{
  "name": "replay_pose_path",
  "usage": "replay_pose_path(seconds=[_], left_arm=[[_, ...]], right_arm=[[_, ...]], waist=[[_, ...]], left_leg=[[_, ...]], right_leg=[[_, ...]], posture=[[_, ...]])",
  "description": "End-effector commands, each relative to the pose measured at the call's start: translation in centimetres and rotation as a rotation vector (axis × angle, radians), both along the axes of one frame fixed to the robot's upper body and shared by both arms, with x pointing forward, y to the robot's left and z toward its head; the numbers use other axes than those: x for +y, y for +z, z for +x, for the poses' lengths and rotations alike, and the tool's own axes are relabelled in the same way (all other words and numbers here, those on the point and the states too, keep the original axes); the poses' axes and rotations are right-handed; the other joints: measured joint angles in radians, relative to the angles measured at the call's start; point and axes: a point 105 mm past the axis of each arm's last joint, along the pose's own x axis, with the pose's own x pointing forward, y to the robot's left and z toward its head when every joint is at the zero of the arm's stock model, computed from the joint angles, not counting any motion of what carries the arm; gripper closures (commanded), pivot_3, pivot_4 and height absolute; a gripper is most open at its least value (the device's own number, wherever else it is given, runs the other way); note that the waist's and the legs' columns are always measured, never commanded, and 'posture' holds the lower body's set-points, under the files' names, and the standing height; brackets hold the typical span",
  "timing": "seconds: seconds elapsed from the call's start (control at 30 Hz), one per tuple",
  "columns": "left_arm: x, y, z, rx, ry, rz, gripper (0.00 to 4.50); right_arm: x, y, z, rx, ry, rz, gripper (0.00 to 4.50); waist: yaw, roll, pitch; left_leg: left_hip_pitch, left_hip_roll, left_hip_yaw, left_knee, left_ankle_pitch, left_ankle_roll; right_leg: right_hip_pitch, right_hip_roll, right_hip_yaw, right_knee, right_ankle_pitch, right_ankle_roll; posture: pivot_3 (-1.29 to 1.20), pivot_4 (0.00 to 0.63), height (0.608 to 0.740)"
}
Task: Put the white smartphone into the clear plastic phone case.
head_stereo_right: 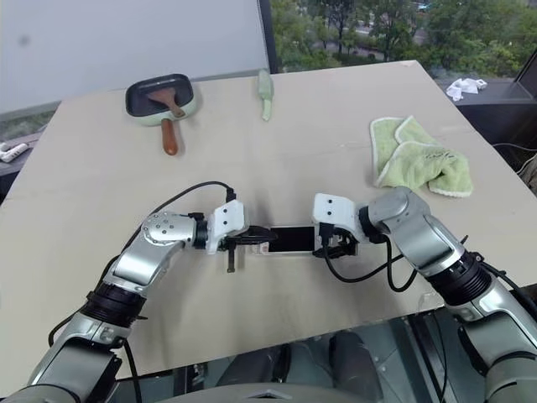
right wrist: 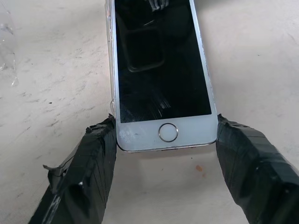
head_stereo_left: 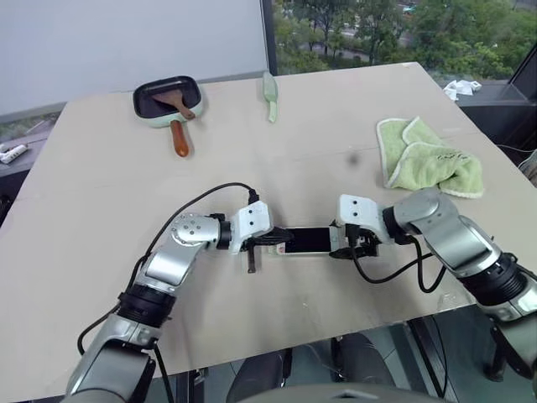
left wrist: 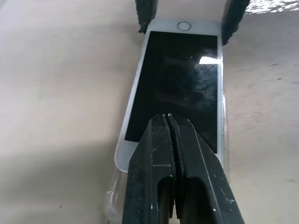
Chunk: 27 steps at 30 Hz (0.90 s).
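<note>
White smartphone (right wrist: 161,70) face-up, only partly in clear plastic phone case (left wrist: 111,200)

Beige counter (head_stereo_left: 101,176): white smartphone (head_stereo_left: 307,241) flat between hands. Beyond them: green towel (head_stereo_left: 428,158), small pan (head_stereo_left: 168,102), pale green utensil (head_stereo_left: 269,96).

Both eye views look forward and down from the head over the whole desk (head_stereo_left: 101,168), sharing all of it up to the far edge. The left wrist view sits close above the white smartphone (left wrist: 175,84), facing along it; the right wrist view faces the phone's home-button end from just behind.
</note>
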Motion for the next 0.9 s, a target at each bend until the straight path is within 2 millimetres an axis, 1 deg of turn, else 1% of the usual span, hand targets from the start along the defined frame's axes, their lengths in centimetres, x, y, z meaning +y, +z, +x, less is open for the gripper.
replay_pose_path(seconds=[0.03,0.23,0.4,0.77,0.9], left_arm=[[2.1,-4.7,-0.7,0.141,0.091,0.175,4.44],[2.2,-5.1,-1.2,0.172,0.101,0.183,4.44],[2.5,-5.4,-1.5,0.194,0.116,0.198,4.44],[2.7,-6.2,-1.7,0.215,0.118,0.235,4.44],[3.0,-6.7,-1.8,0.233,0.122,0.277,4.44]], right_arm=[[1.4,1.5,-0.3,-0.046,0.076,0.034,1.65],[1.6,1.3,-0.5,-0.038,0.081,0.032,1.65],[1.8,1.1,-0.7,-0.03,0.087,0.037,1.65],[2.4,1.0,-0.9,-0.009,0.079,0.058,1.65],[2.7,0.9,-1.1,-0.007,0.079,0.054,1.65]], waist=[[0.0,0.0,-0.003],[0.0,0.0,-0.005],[0.0,0.0,-0.005],[-0.002,0.001,-0.006],[-0.002,0.001,-0.006]], left_leg=[[0.0,0.0,0.0,0.0,0.0,0.0],[0.003,0.0,0.0,0.0,0.0,0.0],[0.016,0.0,0.001,-0.007,0.0,0.0],[0.017,0.001,0.001,-0.008,0.0,0.0],[0.022,0.001,0.001,-0.011,0.0,0.0]], right_leg=[[0.0,0.0,0.0,0.0,0.0,0.0],[0.002,0.0,0.001,0.0,0.0,0.0],[0.013,0.0,0.001,-0.003,-0.001,0.0],[0.014,0.0,0.001,-0.003,0.0,0.0],[0.017,0.0,0.002,-0.005,-0.001,0.0]], posture=[[0.0,0.15,0.74],[0.0,0.15,0.74],[0.0,0.15,0.74],[0.0,0.15,0.74],[0.0,0.15,0.74]])
